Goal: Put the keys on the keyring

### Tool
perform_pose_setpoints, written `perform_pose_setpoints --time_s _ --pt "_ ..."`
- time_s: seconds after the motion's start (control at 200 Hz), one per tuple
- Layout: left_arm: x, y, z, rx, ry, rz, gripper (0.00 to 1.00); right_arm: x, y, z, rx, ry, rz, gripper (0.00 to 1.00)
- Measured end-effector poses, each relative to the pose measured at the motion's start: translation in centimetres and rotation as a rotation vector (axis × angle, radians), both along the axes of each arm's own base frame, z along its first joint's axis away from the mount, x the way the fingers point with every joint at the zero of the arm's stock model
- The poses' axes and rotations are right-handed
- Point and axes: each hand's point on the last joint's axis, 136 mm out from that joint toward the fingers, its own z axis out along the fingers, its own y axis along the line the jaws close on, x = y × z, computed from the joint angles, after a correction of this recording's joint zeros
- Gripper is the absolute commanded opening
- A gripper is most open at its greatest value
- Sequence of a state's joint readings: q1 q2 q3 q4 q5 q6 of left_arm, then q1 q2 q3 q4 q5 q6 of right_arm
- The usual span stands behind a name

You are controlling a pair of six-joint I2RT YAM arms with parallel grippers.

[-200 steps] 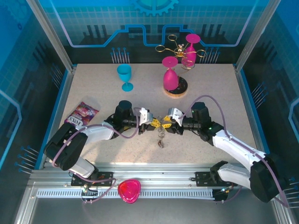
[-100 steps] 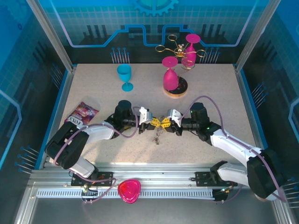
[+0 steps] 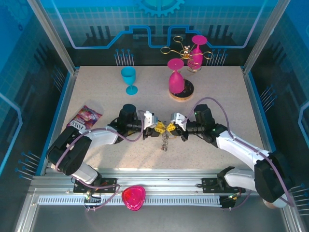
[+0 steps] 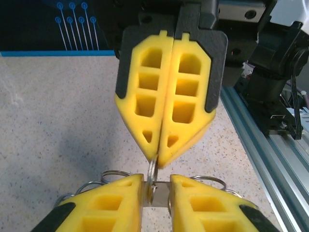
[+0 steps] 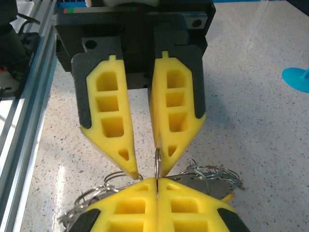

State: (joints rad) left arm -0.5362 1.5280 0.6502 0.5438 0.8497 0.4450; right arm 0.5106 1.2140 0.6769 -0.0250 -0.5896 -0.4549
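Left hand (image 3: pixel 159 127): jaws slightly parted, gripping nothing; the keyring (image 4: pixel 152 174) stands edge-on in the gap.
Right hand (image 3: pixel 171 127): pinched tight on the keyring's rim.
Keyring: mid-worktop (image 3: pixel 217 96), between the facing fingertips.
Keys (image 3: pixel 165 142): small cluster hanging at 6 o'clock below the ring.

Left arm (image 3: pixel 99 137) reaches in from the near-left corner of the worktop, right arm (image 3: pixel 239 145) from the near-right, both forearms low and angled inward; the wrists face each other near the worktop's middle; left gripper (image 3: pixel 158 127) and right gripper (image 3: pixel 170 127) meet tip to tip; the left's yellow fingers (image 5: pixel 107 140) stand slightly apart; the right's fingers (image 4: pixel 186 99) are pressed flat together.
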Motion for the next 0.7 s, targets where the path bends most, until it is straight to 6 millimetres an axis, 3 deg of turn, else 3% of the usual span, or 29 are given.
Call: perform_pose_setpoints --time_s 0.065,0.15,0.375,0.43,0.515,0.7 --pt "0.1 0.0 0.0 0.02 0.0 0.002 0.13 0.0 0.3 -0.1 -0.032 0.006 0.007 0.0" --pt "0.2 0.1 0.0 0.041 0.001 0.003 0.0 0.1 0.6 -0.1 -0.068 0.011 0.009 0.0" --pt "0.1 0.3 -0.4 0.074 -0.009 0.001 0.0 -0.2 0.8 -0.6 -0.114 0.041 0.024 0.0" --pt "0.0 0.4 -0.4 0.08 -0.019 0.002 0.0 -0.2 0.7 -0.6 -0.114 0.042 0.018 0.18" --pt "0.0 0.4 -0.2 0.082 -0.039 0.002 0.0 0.1 0.6 -0.3 -0.1 0.026 0.001 0.34" --pt "-0.6 0.6 0.1 0.058 -0.084 0.0 0.0 -0.3 -0.9 -0.2 -0.045 -0.015 -0.052 0.34"
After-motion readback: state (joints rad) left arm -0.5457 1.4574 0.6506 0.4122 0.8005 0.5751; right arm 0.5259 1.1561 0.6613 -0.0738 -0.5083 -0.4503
